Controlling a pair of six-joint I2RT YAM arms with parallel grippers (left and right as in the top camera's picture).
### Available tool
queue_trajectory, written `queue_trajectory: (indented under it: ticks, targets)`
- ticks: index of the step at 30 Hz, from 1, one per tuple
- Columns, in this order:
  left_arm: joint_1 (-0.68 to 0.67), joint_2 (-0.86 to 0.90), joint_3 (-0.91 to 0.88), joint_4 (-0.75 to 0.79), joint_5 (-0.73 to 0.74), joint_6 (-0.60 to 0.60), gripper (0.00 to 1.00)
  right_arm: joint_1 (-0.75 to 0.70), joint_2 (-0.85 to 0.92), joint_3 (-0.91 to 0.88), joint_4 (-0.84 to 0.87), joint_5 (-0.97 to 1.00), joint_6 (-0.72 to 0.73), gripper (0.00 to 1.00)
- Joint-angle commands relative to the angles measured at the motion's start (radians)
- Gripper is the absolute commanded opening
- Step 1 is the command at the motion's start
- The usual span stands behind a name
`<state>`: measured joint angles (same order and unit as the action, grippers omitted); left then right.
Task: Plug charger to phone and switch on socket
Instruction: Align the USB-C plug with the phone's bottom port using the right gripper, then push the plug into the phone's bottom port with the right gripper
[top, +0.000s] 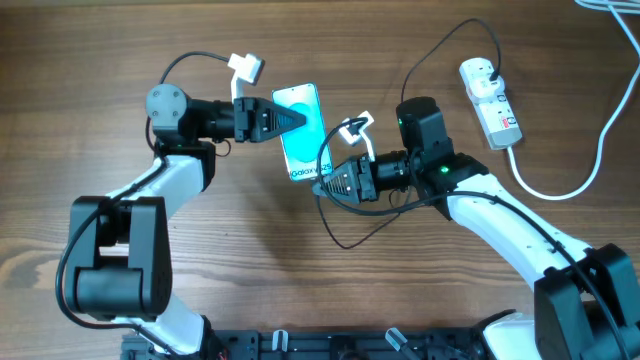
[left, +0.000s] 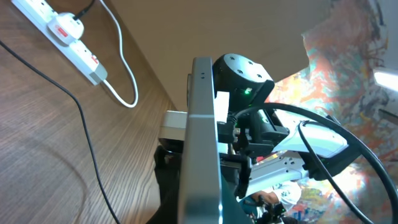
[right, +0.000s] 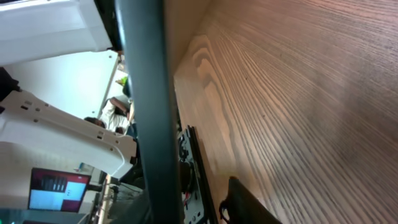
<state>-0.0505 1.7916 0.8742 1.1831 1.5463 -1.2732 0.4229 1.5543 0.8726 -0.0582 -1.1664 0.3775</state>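
My left gripper (top: 283, 118) is shut on the phone (top: 303, 135), whose turquoise screen faces up in the overhead view. In the left wrist view the phone (left: 202, 143) stands edge-on between my jaws. My right gripper (top: 326, 183) sits at the phone's near end. The charger's black cable (top: 345, 240) loops around it and runs back to the white adapter (top: 479, 75) in the socket (top: 497, 112). The right wrist view shows the phone's dark edge (right: 146, 112) close up and one finger (right: 249, 205). The plug tip is hidden.
The socket's thick white cord (top: 600, 150) curves off to the right and back. The socket (left: 74, 43), its white cord (left: 124, 74) and the black cable (left: 87, 137) also show in the left wrist view. A white camera mount sits on the left gripper.
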Motion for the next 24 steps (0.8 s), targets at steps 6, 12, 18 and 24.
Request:
queue_trajectory:
  ticks: [6,12,18,24]
  targets:
    - [0.000,-0.017,-0.006,0.007,-0.048,0.039,0.04,0.006,0.011,0.016,-0.007,0.010,0.046,0.29]
    - [0.000,-0.017,-0.006,0.007,-0.081,0.063,0.04,0.006,0.011,0.016,-0.007,0.010,0.046,0.31]
    - [0.000,-0.017,-0.006,0.006,-0.079,0.064,0.04,0.006,0.011,0.016,-0.006,0.013,0.043,0.09]
    - [-0.003,-0.017,-0.007,-0.048,0.026,0.061,0.04,0.006,0.011,0.016,-0.002,0.059,0.011,0.04]
